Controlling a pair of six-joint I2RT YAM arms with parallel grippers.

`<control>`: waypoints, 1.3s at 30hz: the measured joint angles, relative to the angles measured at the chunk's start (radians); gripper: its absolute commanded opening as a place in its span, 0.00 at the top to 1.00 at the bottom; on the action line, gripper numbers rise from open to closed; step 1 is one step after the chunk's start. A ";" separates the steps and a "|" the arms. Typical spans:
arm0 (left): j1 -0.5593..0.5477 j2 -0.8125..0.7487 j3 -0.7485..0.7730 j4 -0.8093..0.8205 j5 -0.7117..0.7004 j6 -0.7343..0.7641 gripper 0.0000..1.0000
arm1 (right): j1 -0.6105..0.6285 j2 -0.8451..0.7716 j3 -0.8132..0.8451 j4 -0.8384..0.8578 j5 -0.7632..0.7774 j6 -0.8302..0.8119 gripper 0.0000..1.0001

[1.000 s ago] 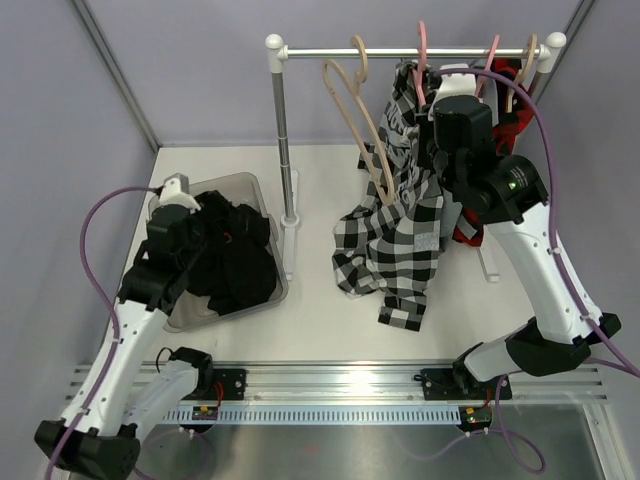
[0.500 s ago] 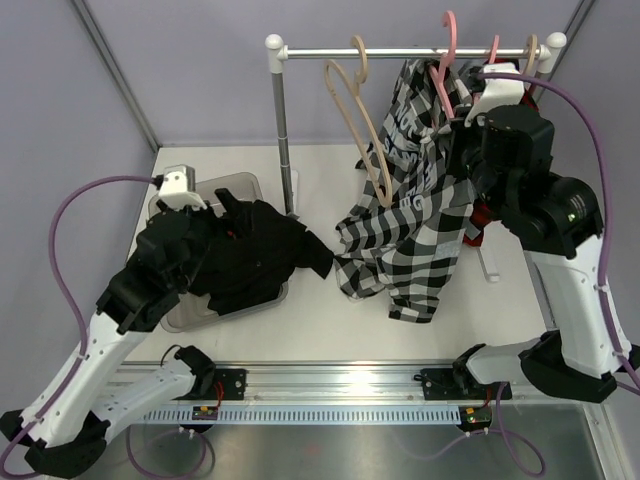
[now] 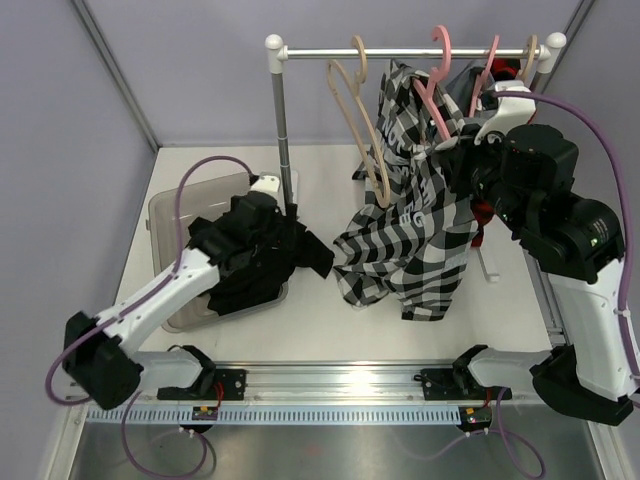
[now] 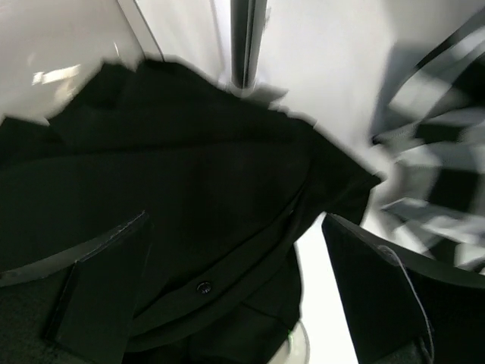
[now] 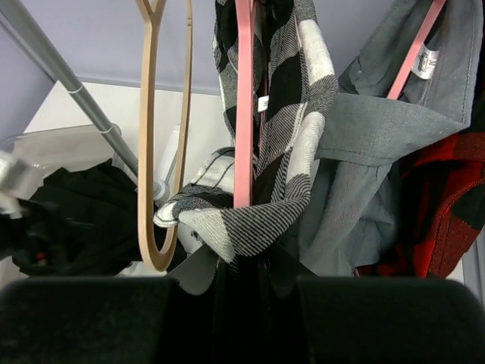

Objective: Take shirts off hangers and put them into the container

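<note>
The black shirt (image 3: 250, 270) lies in the smoky container (image 3: 165, 215) and spills over its right rim onto the table. My left gripper (image 3: 270, 235) hovers over it, open; in the left wrist view its gripper (image 4: 235, 258) has black cloth (image 4: 189, 189) below and nothing pinched. My right gripper (image 3: 450, 150) is shut on the black-and-white plaid shirt (image 3: 410, 250) where it drapes on a pink hanger (image 3: 437, 95). In the right wrist view the plaid cloth (image 5: 295, 83) and pink hanger (image 5: 244, 114) run down into the gripper (image 5: 250, 265). The hem trails on the table.
An empty tan hanger (image 3: 355, 120) hangs on the metal rail (image 3: 320, 50). A grey shirt (image 5: 379, 152) on a second pink hanger (image 5: 417, 45) and a red-and-black plaid shirt (image 5: 447, 197) hang at the right. The rack post (image 3: 283, 130) stands beside the container.
My left gripper swung right across the container, and the black shirt now spills over the right rim. My right gripper moved right, tilting the pink hanger and dragging the plaid shirt along.
</note>
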 measured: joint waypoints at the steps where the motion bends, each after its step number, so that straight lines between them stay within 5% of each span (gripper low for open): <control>1: 0.000 0.045 -0.002 -0.007 0.000 0.006 0.01 | 0.000 -0.010 -0.004 0.000 -0.008 0.003 1.00; 12: -0.004 0.414 0.138 -0.018 -0.057 0.017 0.02 | 0.000 -0.170 -0.064 -0.020 -0.052 0.035 1.00; 15: -0.005 0.463 0.146 -0.023 -0.075 0.013 0.20 | 0.000 -0.198 -0.082 -0.028 -0.067 0.043 1.00; 19: -0.006 0.489 0.155 -0.048 -0.121 0.013 0.87 | 0.000 -0.218 -0.090 -0.029 -0.076 0.051 1.00; 21: -0.005 0.490 0.172 -0.063 -0.143 0.011 1.00 | 0.000 -0.230 -0.095 -0.029 -0.077 0.054 1.00; 28: -0.007 0.465 0.172 -0.038 -0.188 0.018 1.00 | 0.000 -0.259 -0.126 -0.029 -0.077 0.060 1.00; 39: 0.022 0.034 0.196 -0.002 -0.296 0.066 1.00 | 0.000 -0.259 -0.137 -0.030 -0.079 0.060 1.00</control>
